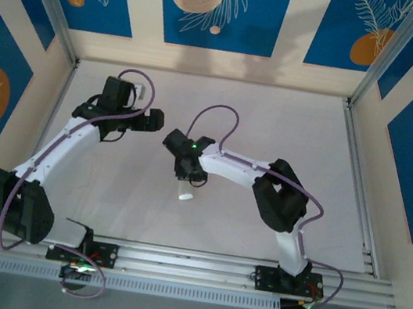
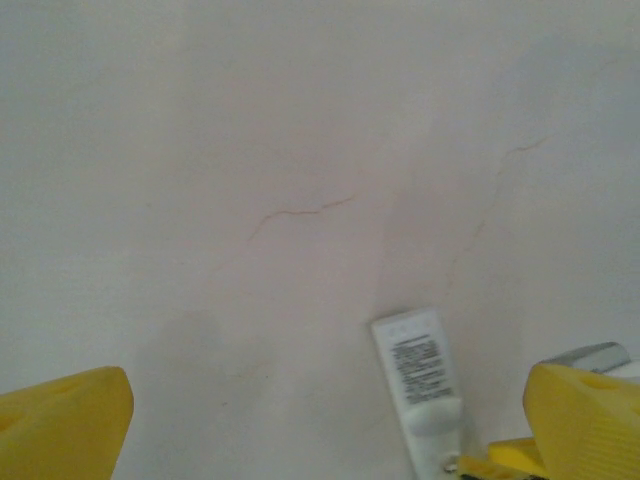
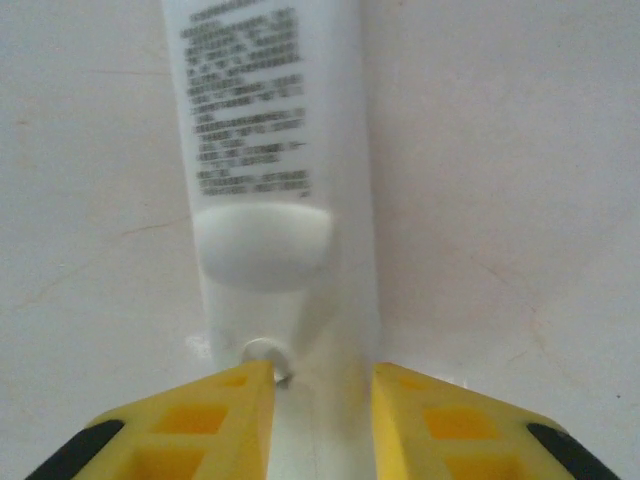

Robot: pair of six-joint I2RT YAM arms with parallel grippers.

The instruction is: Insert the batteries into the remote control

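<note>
Yellow-fingered, my right claw [image 3: 322,378] straddles one end of the white remote [image 3: 270,150], whether gripping I cannot tell; my left claw [image 2: 325,400] gapes open.

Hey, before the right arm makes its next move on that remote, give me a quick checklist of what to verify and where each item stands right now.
1. Remote control back side up: ok, the printed label faces the camera.
2. Battery cover removed: not ok, it looks to be in place.
3. Right gripper lined up on the remote's near end: ok, its fingers are at that end.
4. Right gripper's hold firm: cannot tell.
5. Left gripper open and apart from the remote: ok.
6. Batteries located: cannot tell; a metallic piece beside the left gripper's finger is unclear.
</note>
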